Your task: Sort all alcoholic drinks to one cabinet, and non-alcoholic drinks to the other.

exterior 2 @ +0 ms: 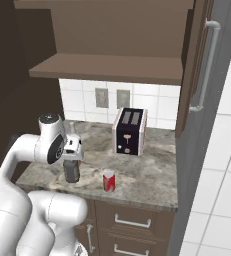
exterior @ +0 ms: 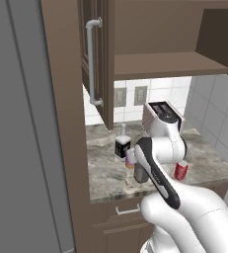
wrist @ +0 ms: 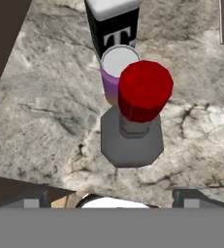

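Your gripper (wrist: 111, 198) hangs short of the dark grey bottle (wrist: 132, 140), jaws spread wide, gripping nothing. The bottle is still ahead of the fingertips.

The grey bottle stands upright on the marble counter (wrist: 45, 111), long axis vertical, red cap (wrist: 145, 89) pointing straight up at your hand camera.

Just behind it stands the purple can (wrist: 114, 72), upright, silver top facing up, its lower part hidden by the cap. Behind that, the square black-label bottle (exterior: 122, 144) is upright too, neck cut off in the hand view.

The red can (exterior 2: 108, 180) stands alone nearer the counter's front edge, well apart from the group, in front of the toaster (exterior 2: 130, 131).

From the right base view the arm covers only the top of the grey bottle (exterior 2: 71, 171). The upper cabinet door (exterior: 98, 59) is open.
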